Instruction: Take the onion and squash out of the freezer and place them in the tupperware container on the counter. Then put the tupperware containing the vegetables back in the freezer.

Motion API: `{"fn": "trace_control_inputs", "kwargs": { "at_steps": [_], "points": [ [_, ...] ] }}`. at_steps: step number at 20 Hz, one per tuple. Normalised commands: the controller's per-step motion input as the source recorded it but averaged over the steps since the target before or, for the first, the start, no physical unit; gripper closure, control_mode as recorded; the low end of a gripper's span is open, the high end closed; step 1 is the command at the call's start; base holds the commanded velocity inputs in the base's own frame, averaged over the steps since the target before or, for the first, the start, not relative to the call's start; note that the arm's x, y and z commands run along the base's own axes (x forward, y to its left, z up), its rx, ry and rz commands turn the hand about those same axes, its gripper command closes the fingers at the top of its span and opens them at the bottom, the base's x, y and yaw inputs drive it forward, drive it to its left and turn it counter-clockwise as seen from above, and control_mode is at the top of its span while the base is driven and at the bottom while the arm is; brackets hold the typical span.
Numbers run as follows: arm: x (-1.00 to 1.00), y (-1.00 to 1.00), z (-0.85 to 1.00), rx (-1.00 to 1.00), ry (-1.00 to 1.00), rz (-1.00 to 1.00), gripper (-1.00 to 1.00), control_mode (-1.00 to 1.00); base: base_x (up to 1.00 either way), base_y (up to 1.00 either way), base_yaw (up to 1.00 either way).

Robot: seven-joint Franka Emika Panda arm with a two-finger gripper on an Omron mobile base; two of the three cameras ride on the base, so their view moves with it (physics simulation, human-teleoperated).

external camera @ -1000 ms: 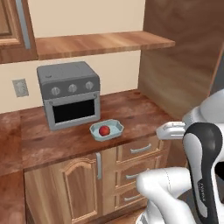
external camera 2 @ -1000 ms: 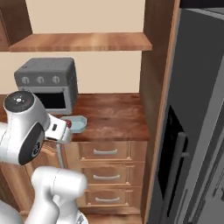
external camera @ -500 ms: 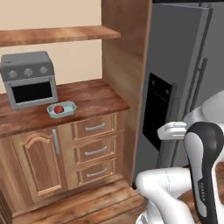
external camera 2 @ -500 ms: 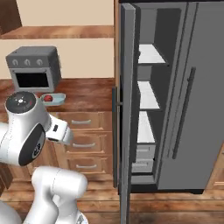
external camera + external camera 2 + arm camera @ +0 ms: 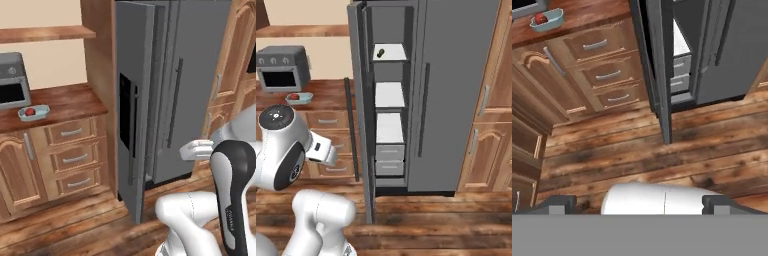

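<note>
Wooden plank flooring (image 5: 637, 150) spreads below the claw (image 5: 639, 202), whose two dark fingertips (image 5: 559, 204) stand wide apart and released, grasping nothing. One tall grey fridge stands ahead of the claw, its narrow freezer (image 5: 390, 100) door (image 5: 131, 105) swung open on three white shelves and two grey drawers. One squash (image 5: 379, 52), small, dark green and elongated, lies on the top shelf (image 5: 390, 52), high and far beyond the claw. One onion (image 5: 30, 112), a small shiny red ball, sits inside the single pale blue-green tupperware container (image 5: 42, 112) on the reddish-brown counter (image 5: 70, 100), well apart from the claw and to its upper left in the hand view. Compared with half a second ago the base has driven on, so the counter has slid leftward in both base views and the freezer now faces the cameras.
</note>
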Motion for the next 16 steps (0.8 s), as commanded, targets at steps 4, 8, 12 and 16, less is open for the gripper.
{"fn": "trace_control_inputs", "kwargs": {
  "at_steps": [4, 8, 12, 16],
  "points": [
    [0.0, 0.0, 0.0, 0.0, 0.0, 0.0, -1.0, 1.0, 0.21, -1.0, 0.18],
    [0.0, 0.0, 0.0, 0.0, 0.0, 0.0, -1.0, 1.0, 0.39, -1.0, 0.27],
    [0.0, 0.0, 0.0, 0.0, 0.0, 0.0, -1.0, 1.0, 0.55, -0.95, 0.25],
    [0.0, 0.0, 0.0, 0.0, 0.0, 0.0, -1.0, 1.0, 0.89, -0.49, 0.08]
  ]
}}
